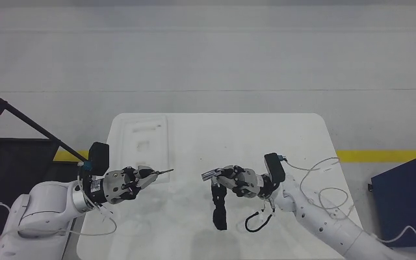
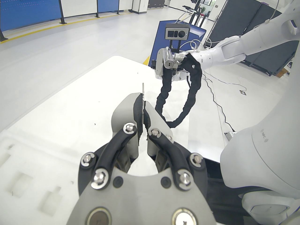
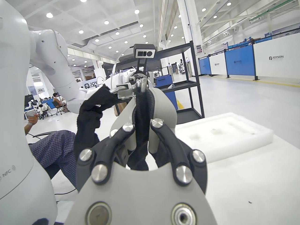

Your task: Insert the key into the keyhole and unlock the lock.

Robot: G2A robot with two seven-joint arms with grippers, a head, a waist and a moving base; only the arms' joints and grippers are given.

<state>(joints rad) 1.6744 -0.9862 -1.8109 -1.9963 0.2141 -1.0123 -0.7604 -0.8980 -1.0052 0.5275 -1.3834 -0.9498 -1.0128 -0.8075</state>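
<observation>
My left gripper (image 2: pixel 141 107) is shut on a thin metal key (image 2: pixel 142 90), whose blade points toward the lock; in the top view this gripper (image 1: pixel 144 175) sits at the table's left with the key (image 1: pixel 164 171) sticking out. My right gripper (image 1: pixel 224 175) is shut on a cable lock (image 1: pixel 211 173) with a silver cylinder and a black sleeved cable (image 1: pixel 220 208) hanging down. The left wrist view shows the lock's keyhole end (image 2: pixel 167 64) facing the key, some way off. My right gripper (image 3: pixel 141 90) holds the black sleeve (image 3: pixel 141 118) between its fingers.
A white foam tray (image 1: pixel 146 140) with shallow recesses lies at the table's back left. The white table (image 1: pixel 273 136) has bare room at the back and right. Loose cables (image 1: pixel 318 175) trail off the right side. A blue cart (image 1: pixel 393 198) stands on the floor to the right.
</observation>
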